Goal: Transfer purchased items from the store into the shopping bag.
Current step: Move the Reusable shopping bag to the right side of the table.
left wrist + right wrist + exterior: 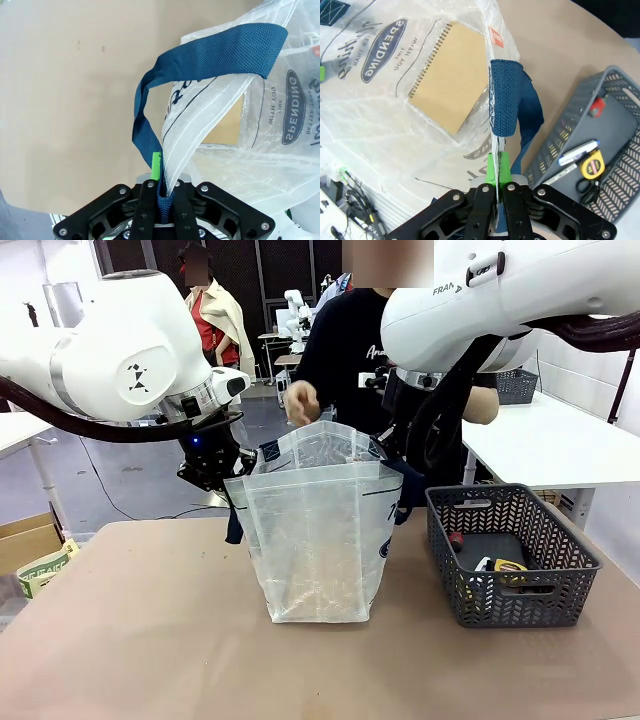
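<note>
A: Where do we stand on the packing?

B: By our reading, we are on the step of holding the shopping bag [320, 540] open. Our left gripper [162, 175] is clamped shut on the bag's rim together with its navy strap [200, 55]. Our right gripper [497, 167] is pinched shut on the opposite rim, just under the other strap [507, 95].

A: And the bag itself?

B: It stands upright in the middle of the table [150, 640], its mouth spread between our two arms. The basket [500, 605] sits just beside it on our right. The bag is thin, translucent, creased plastic with dark script and a navy oval logo, and we judge it would slump if we let go.

A: Anything inside?

B: A tan spiral notebook [452, 75] lies inside, seen in the right wrist view. The person's hand [300, 402] hovers over the far rim of the mouth, but we cannot tell whether it holds anything.

A: What's left?

B: The basket holds what looks like a yellow tape measure [592, 167], a marker [577, 152], scissors [587, 186] and a small red item [599, 105]. So we judge the task partly done.

A: What does our next move call for?

B: Firm grips and a wide, level mouth, so the items can drop in without catching the rim.
</note>
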### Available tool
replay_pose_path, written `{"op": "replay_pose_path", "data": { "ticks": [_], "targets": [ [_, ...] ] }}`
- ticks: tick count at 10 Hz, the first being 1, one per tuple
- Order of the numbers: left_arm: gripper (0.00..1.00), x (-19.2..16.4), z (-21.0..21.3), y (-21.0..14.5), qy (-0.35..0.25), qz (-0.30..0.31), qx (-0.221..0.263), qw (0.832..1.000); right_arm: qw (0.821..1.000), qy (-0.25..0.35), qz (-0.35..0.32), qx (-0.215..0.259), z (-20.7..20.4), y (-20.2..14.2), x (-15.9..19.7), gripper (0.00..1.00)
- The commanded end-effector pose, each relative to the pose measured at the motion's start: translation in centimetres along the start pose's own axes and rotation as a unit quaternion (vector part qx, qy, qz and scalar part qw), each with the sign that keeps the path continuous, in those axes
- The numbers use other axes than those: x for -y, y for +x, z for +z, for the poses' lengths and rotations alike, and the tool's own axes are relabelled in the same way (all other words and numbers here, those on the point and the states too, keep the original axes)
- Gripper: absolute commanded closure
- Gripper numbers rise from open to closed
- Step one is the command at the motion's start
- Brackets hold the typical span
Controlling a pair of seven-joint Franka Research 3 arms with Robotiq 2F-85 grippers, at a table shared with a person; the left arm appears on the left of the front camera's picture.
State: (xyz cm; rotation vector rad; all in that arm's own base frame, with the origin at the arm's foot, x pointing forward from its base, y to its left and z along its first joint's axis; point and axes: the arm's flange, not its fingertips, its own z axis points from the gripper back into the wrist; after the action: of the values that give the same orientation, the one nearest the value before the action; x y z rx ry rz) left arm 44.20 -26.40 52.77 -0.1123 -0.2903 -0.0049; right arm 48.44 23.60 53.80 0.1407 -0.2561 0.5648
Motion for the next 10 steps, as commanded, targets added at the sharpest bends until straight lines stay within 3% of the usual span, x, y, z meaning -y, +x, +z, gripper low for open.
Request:
{"op": "replay_pose_path", "data": {
  "ticks": [1, 10],
  "targets": [
    [1.0, -0.36, -0.01, -0.06, 0.001, 0.01, 0.0, 1.0, 1.0, -0.001, -0.005, -0.001, -0.02, -0.09, 0.2, 1.0],
    [1.0, -0.36, -0.01, -0.06, 0.001, 0.01, 0.0, 1.0, 1.0, -0.001, -0.005, -0.001, -0.02, -0.09, 0.2, 1.0]
  ]
}}
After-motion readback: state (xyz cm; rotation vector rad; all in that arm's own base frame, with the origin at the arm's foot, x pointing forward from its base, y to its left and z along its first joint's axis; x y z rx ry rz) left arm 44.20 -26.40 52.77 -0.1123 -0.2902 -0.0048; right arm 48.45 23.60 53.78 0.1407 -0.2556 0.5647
